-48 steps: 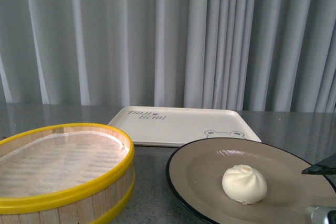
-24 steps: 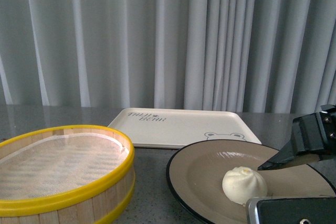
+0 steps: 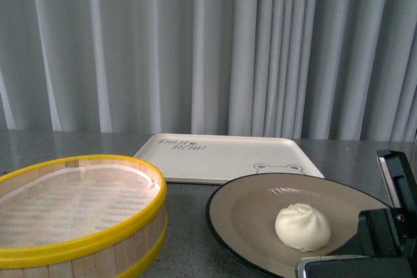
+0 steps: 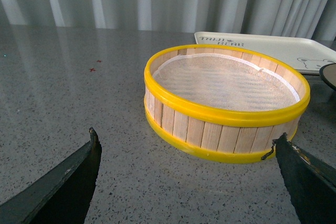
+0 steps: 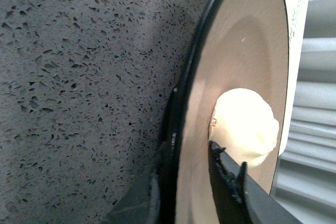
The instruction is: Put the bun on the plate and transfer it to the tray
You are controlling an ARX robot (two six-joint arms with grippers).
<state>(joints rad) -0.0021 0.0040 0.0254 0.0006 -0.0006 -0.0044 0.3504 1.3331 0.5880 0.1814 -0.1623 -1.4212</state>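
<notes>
The cream-white bun (image 3: 302, 226) sits on the tan plate (image 3: 251, 216), near its middle. In the right wrist view the bun (image 5: 247, 124) lies on the plate (image 5: 247, 40) close to the inner finger. My right gripper (image 5: 189, 153) is shut on the plate's near black rim, one finger under it and one on top; its body shows at the front view's lower right (image 3: 365, 252). The cream tray (image 3: 225, 154) with bear face lies just behind the plate. My left gripper (image 4: 186, 148) is open and empty above the table, in front of the steamer basket.
A round wooden steamer basket with yellow rims (image 3: 78, 216) stands left of the plate; it fills the left wrist view (image 4: 226, 103). The table is grey speckled stone (image 4: 68, 87). Grey curtains hang behind the table.
My right gripper came in from the right, swung down to the plate's near right rim and shut on it. The bun and plate have barely moved.
</notes>
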